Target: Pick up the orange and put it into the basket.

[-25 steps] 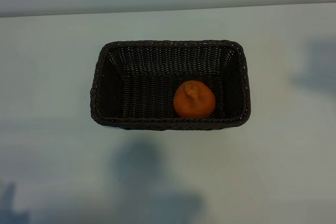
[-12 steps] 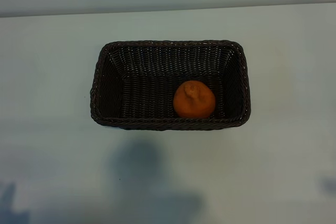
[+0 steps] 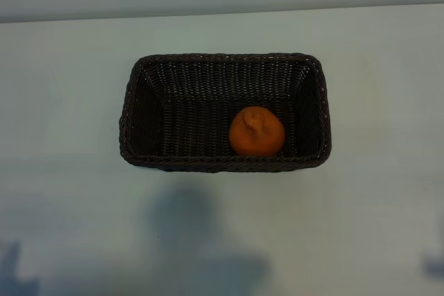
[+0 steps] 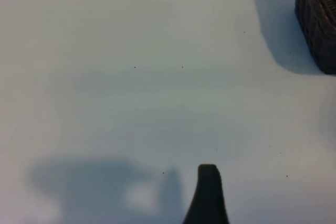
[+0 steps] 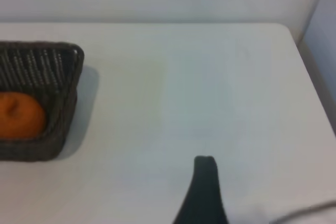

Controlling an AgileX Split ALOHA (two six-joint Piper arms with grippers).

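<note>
While both arms sit back at the near edge of the bench (image 3: 62, 227), neither one shows in the exterior view, which looks steeply down on the pale surface. Each wrist view gives only a single dark fingertip at the foot of its picture. The left jaws (image 4: 208, 195) stand released over bare bench, gripping nothing, with one corner of the basket (image 4: 317, 19) well apart from them and a soft shadow lying on the surface just beside the fingertip. The right jaws (image 5: 203, 190) also show one fingertip over bare bench; whether they are released I cannot tell, but nothing is between or against what can be seen of them. Farther in, toward the middle of the bench, the basket (image 3: 130, 119) lies with its long sides parallel to the near edge. The orange (image 3: 257, 131) rests on the basket floor, in the right half, just beside the near long wall and clear of the right end wall, puckered end up. From the right wrist view the orange (image 5: 20, 115) shows behind the basket's (image 5: 63, 72) corner. Beyond the basket the bench runs to its far edge.
</note>
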